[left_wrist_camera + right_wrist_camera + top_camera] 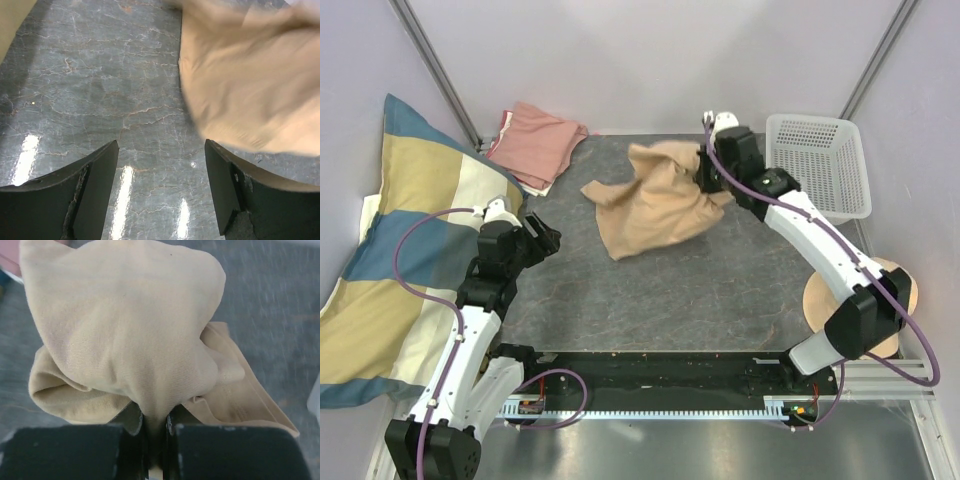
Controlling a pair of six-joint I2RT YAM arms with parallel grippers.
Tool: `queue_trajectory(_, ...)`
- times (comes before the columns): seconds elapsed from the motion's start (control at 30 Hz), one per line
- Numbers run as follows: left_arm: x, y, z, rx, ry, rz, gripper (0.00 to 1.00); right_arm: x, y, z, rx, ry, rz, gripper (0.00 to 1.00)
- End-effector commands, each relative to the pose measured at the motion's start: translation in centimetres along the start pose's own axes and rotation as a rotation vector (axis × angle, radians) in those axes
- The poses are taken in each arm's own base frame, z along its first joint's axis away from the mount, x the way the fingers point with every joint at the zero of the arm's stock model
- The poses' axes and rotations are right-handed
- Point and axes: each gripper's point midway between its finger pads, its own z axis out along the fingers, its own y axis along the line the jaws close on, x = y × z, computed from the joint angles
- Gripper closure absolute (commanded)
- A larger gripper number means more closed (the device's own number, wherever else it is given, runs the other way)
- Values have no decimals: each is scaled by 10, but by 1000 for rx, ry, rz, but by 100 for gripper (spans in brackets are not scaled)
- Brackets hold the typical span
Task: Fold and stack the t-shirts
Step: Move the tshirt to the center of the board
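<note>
Tan cloth short-sleeved t-shirt: bunched and unfolded, centre-far on the dark marbled tabletop. Its right end is lifted off the surface. The rest drapes down and lies crumpled toward the left.

Right claw: pinched narrow on a gather of the tan cloth, with fabric ballooning out beyond the fingers in the wrist view. This is a grip, not mere contact.

Left claw: wide, nothing between the fingers, hovering over bare tabletop. The tan shirt's edge lies just beyond the right finger. As far as I can tell, no cloth is touched.

Salmon-pink folded t-shirt: at the far left corner, beside the blue, yellow and cream striped pillow. It looks already folded, so I judge it to be the base of the stack.

Step in hand (judgement): opening out the tan shirt ahead of folding, roughly mid-task.

Next move calls for: the left claw to reach the loose edge and take a corner or shoulder opposite my right grip. Both claws then draw apart to tension the cloth and lay it flat. Risk: pinching two layers at once.
</note>
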Motion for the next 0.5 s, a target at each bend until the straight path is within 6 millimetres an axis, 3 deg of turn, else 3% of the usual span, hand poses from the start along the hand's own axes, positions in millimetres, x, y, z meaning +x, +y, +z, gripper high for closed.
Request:
queue_trajectory(0.0,-9,-8,-5,27,-14,16,23,90,-53,17,233,185,-8,100)
queue_trajectory(0.07,-8,-9,-3,31,-2,12,23,136,-64,19,278,301,-13,100)
queue_trajectory(0.17,-3,-11,0,43,25,5,24,181,-74,19,319,406,-4,100)
queue_trajectory(0.27,1,-18,4,71,41,12,23,199,-79,17,343,432,8,100)
queue_trajectory(0.47,10,-45,16,139,74,54,19,203,-82,18,362,427,24,100)
